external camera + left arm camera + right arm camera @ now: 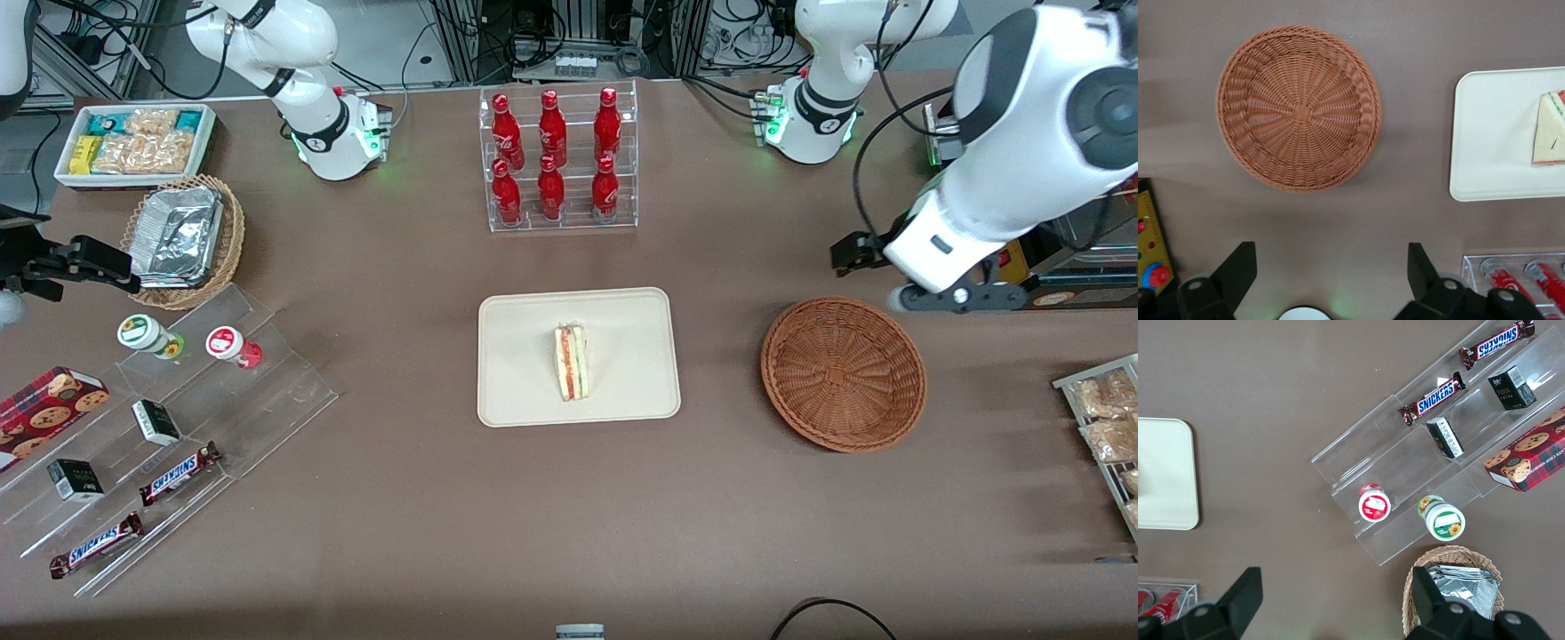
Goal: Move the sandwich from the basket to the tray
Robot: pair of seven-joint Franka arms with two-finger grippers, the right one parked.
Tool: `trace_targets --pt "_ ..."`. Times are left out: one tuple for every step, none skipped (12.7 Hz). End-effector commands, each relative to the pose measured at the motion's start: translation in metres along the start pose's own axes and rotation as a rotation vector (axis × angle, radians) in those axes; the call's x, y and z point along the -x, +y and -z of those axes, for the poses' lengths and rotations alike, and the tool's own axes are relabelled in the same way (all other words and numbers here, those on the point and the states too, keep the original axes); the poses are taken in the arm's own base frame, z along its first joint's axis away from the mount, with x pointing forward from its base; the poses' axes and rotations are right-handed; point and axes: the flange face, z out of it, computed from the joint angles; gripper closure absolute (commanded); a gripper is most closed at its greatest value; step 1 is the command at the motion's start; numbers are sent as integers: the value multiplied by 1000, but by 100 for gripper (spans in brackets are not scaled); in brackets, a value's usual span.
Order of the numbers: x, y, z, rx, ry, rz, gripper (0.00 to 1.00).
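The sandwich (pixel 572 362) (pixel 1550 130), a white bread wedge with red and green filling at its edge, lies near the middle of the cream tray (pixel 622 320) (pixel 1491 133). The round reddish-brown wicker basket (pixel 843 373) (pixel 1298 107) sits beside the tray toward the working arm's end, with nothing in it. My left gripper (pixel 858 252) (pixel 1331 253) hangs above the table, farther from the front camera than the basket. It is open, its fingers wide apart with only bare table between them.
A clear rack of red bottles (pixel 558 160) (pixel 1518 277) stands farther from the front camera than the tray. Toward the parked arm's end are a tan basket of foil containers (pixel 182 240), a white snack bin (pixel 133 142) and a stepped acrylic stand (pixel 178 427). Snack packets (pixel 1107 427) lie at the working arm's end.
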Motion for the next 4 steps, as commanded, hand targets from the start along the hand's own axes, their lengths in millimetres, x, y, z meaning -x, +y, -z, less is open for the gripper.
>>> trace_targets --pt "13 -25 22 -55 18 -27 0" --pt "14 -33 27 -84 31 -16 0" --pt "14 -38 29 -89 36 -6 0" --pt "13 -47 32 -87 42 9 0"
